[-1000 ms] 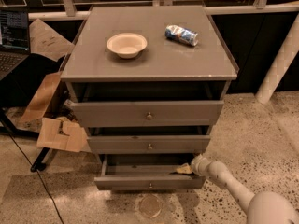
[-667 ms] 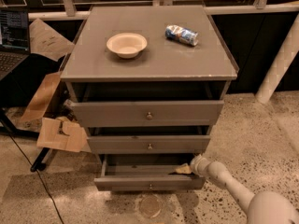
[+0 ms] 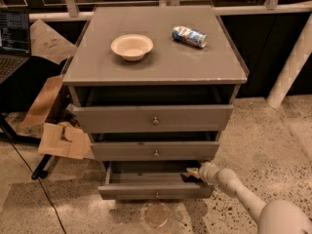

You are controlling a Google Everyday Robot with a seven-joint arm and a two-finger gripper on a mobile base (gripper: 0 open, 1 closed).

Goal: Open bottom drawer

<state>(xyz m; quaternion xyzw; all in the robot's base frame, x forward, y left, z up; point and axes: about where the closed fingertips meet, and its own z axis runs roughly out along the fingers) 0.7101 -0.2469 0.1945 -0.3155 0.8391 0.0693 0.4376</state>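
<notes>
The bottom drawer (image 3: 156,191) is a slim grey front with a small round knob (image 3: 157,195), lowest of three in the grey cabinet (image 3: 156,67). It stands pulled out a little, its dark inside showing above the front. My gripper (image 3: 191,174) comes in from the lower right on a white arm (image 3: 234,189). It reaches into the drawer's open gap at the right end, just behind the front's top edge.
The top drawer (image 3: 153,118) and middle drawer (image 3: 155,151) also stand slightly pulled out. A cream bowl (image 3: 131,47) and a crushed can (image 3: 189,36) lie on the cabinet top. Cardboard pieces (image 3: 63,140) and a laptop (image 3: 13,33) sit left. A white post (image 3: 292,67) stands right.
</notes>
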